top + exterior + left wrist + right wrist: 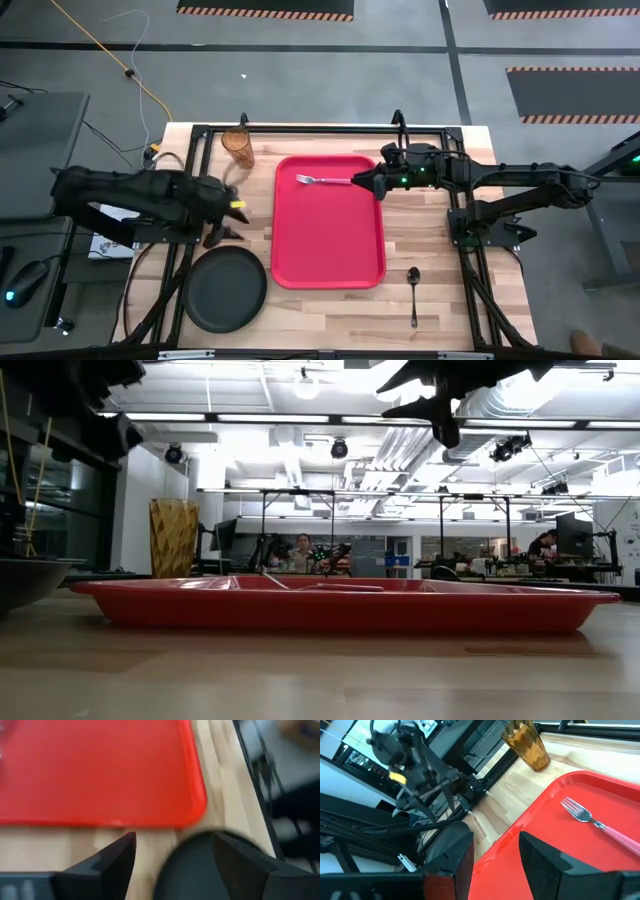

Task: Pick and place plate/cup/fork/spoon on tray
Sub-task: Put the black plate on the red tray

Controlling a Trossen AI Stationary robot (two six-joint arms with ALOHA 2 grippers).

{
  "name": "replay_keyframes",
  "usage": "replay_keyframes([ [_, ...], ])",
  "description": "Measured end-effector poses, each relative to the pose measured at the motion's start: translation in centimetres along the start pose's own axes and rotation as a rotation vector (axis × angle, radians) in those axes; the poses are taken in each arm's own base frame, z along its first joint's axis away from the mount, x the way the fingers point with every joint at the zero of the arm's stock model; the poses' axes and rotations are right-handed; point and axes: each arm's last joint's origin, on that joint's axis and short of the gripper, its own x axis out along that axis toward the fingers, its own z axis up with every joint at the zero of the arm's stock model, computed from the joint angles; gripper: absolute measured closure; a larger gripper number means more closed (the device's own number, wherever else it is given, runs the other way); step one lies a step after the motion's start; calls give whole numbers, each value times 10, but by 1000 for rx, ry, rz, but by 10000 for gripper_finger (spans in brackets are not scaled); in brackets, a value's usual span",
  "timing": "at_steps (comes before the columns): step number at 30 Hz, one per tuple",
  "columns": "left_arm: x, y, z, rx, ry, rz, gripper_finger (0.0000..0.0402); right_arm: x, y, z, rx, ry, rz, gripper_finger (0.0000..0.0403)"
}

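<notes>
Moving with parted fingers toward the plate (225, 288), the left gripper (222, 236) seems lined up to lift it. The fork (322, 180) lies on the tray (330, 250); the right gripper (368, 183), open, hangs beside its handle. The cup (238, 146) and spoon (414, 290) wait on the table.

Bright overhead light — blurred wrist close-up

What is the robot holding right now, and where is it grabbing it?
Nothing. The right gripper is open above the tray, with the fork lying loose on it. The left gripper is open beside the plate.
</notes>
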Motion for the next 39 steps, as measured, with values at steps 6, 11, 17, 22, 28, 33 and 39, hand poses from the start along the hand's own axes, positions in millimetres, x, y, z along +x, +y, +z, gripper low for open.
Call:
replay_keyframes([
  [6,37,-3,0,36,208,-17,143,0,-3,-4,-17,40,-29,256],
  [11,64,-3,-5,30,349,59,143,-1,-7,-8,-46,88,-67,256],
  [17,83,-1,-11,-28,454,97,146,-1,-9,-11,-77,133,-79,256],
  [22,91,-4,-16,15,495,154,146,-2,-11,-13,-102,157,-98,256],
  [28,105,-10,-24,88,559,212,147,-2,-14,-15,-122,182,-116,256],
  [33,114,-15,-31,124,616,208,147,-3,-15,-17,-150,199,-127,256],
  [39,121,-19,-38,150,669,210,162,-3,-15,-17,-166,203,-127,256],
])
